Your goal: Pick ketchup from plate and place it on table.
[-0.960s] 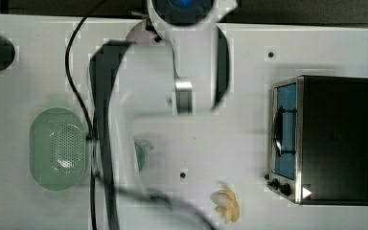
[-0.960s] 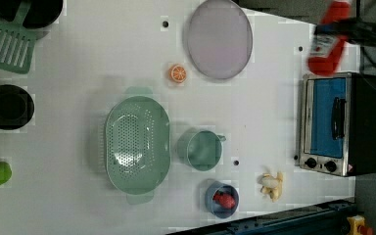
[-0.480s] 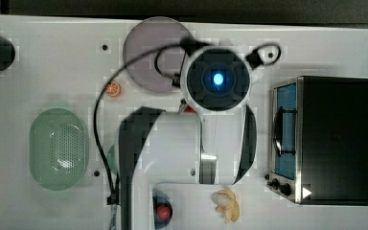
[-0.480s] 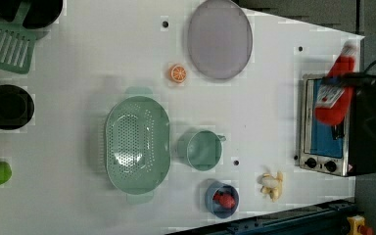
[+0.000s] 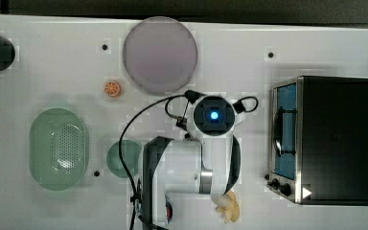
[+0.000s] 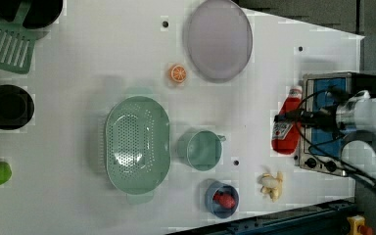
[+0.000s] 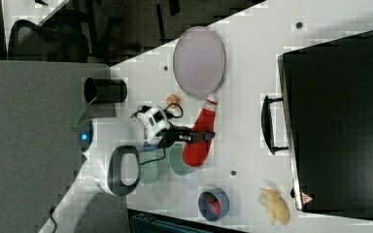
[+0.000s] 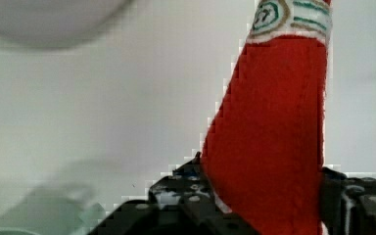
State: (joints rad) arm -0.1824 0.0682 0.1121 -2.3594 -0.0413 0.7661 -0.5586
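The ketchup (image 6: 286,125) hangs clamped in the gripper (image 6: 293,117) – off the plate (image 6: 218,39), over the white worktop (image 6: 78,58), between the green cup (image 6: 203,150) and the toaster oven (image 6: 330,122) in the left view.

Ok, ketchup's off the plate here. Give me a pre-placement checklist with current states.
1. Gripper clamped on the small red ketchup bottle: ok, the wrist view shows the bottle between the black fingers.
2. Bottle clear of the round pale lilac plate: ok.
3. Bare white table beside the plate for the drop: ok.
4. Bottle clear of the black toaster oven: ok.
5. Bottle height above the table: still well up.
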